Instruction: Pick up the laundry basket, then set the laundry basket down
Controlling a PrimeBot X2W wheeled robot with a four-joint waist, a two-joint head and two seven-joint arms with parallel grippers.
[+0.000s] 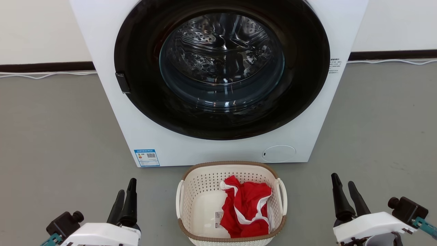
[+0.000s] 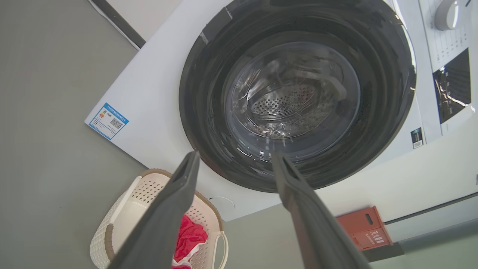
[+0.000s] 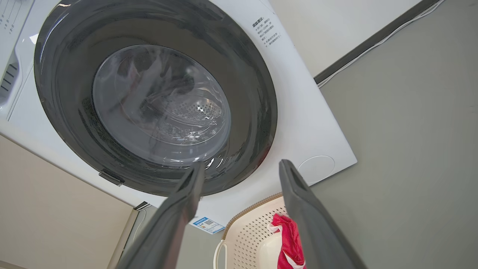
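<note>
Head view: we see the laundry basket [image 1: 228, 163] standing on the grey floor [image 1: 68, 136], at six o'clock from the front-loading washing machine [image 1: 218, 152] and close before its base. A red garment with white trim [image 1: 245, 208] lies inside it, toward its three o'clock side. We judge the task to be at its very beginning: the basket rests flat on the floor, nothing grips it, and so both the lift and the setting down are left to do.

The left end effector [image 1: 126, 186] hovers at nine o'clock from the basket and the right end effector [image 1: 342, 179] at three o'clock, each well apart from it. Neither touches the left handle [image 1: 178, 200] or the right handle [image 1: 284, 196].

In the left wrist view the dark fingers [image 2: 175, 201] stand spread wide, with the washer door and part of the basket between them. In the right wrist view the fingers [image 3: 298, 201] stand just as wide. Both end effectors are empty. We reckon each must come inward to its own handle before any lift can begin.
</note>
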